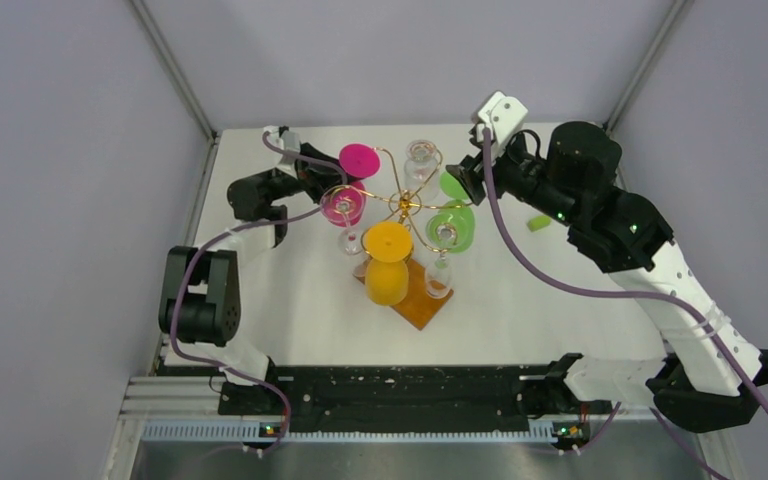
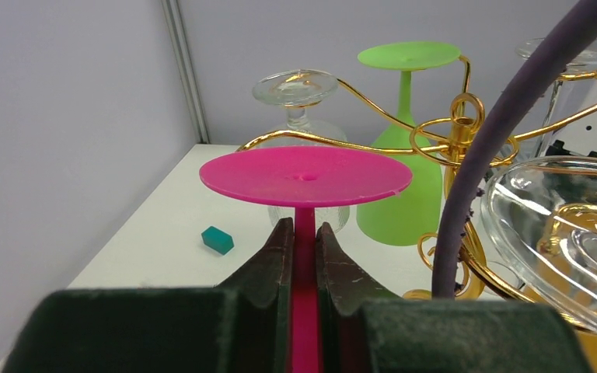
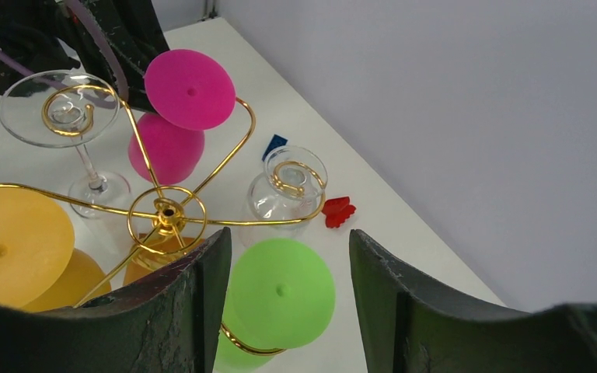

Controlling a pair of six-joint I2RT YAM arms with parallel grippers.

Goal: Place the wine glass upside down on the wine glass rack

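Observation:
The pink wine glass (image 2: 305, 175) is upside down, foot on top. My left gripper (image 2: 305, 242) is shut on its stem just under the foot. In the top view this glass (image 1: 358, 160) is at the back left of the gold wire wine glass rack (image 1: 401, 205), beside a curled arm; whether it rests on the arm I cannot tell. My right gripper (image 3: 289, 287) is open above the foot of a green glass (image 3: 280, 291), which hangs upside down in a gold loop. The right gripper touches nothing.
An orange glass (image 1: 388, 260) and three clear glasses (image 1: 421, 155) (image 1: 438, 275) (image 1: 345, 235) hang on the rack, over its wooden base (image 1: 422, 300). On the table lie a teal block (image 2: 218, 239), a red piece (image 3: 337, 211), a blue piece (image 3: 274, 145) and a green block (image 1: 539, 223).

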